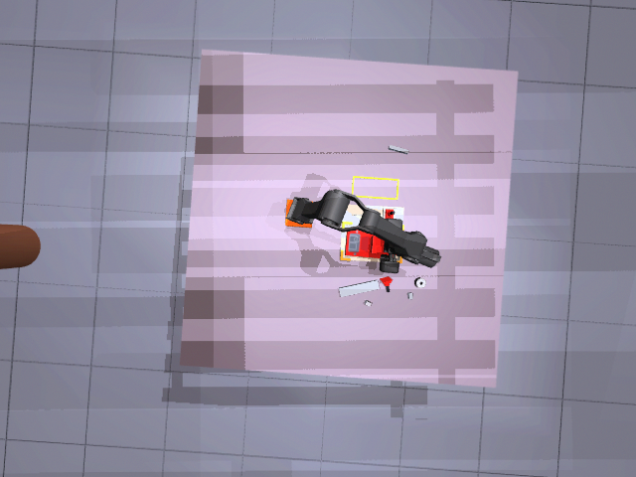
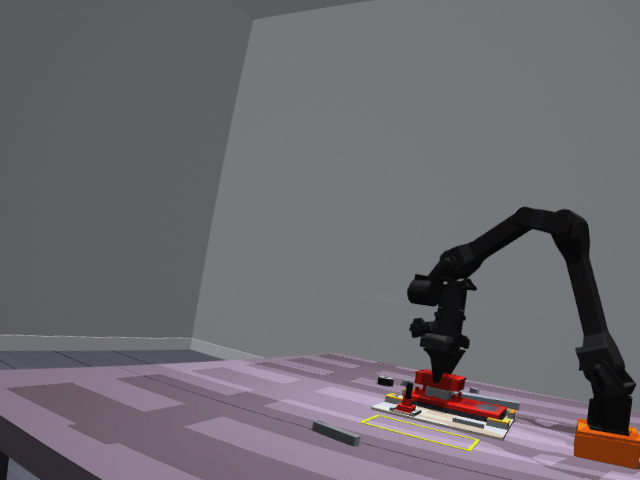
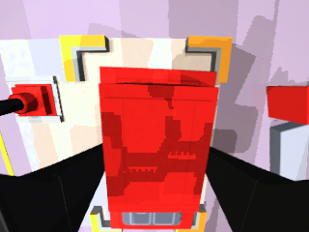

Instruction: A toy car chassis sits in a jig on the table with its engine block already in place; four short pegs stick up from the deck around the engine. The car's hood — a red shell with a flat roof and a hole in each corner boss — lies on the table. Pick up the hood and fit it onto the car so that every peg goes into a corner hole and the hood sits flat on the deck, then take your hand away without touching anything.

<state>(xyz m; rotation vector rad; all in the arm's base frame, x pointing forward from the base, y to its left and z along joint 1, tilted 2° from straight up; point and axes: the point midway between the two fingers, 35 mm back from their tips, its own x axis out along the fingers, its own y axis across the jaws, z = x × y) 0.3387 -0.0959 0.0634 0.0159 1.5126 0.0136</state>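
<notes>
The red hood (image 2: 455, 382) (image 3: 159, 121) is held level over the car's front deck. The gripper (image 2: 438, 379) (image 3: 155, 159) is shut on its two long sides. The red chassis (image 1: 363, 251) (image 2: 483, 407) (image 3: 145, 75) sits in the jig, with corner brackets around it. In the exterior view the grey engine block (image 2: 438, 393) shows below the hood's lower edge, with a gap between hood and deck. In the wrist view the hood lies nearly in line with the chassis, a strip of which shows past its far end. Pegs and corner holes cannot be made out.
A red block with a black upright (image 1: 389, 213) (image 2: 406, 404) (image 3: 41, 100) stands beside the car on the jig side. A yellow outline (image 1: 375, 177) is beyond it, then a grey bar (image 1: 398, 149) (image 2: 336, 432). Opposite lie a long pale bar (image 1: 358, 288), a red piece (image 1: 386, 280) and a wheel (image 1: 419, 282).
</notes>
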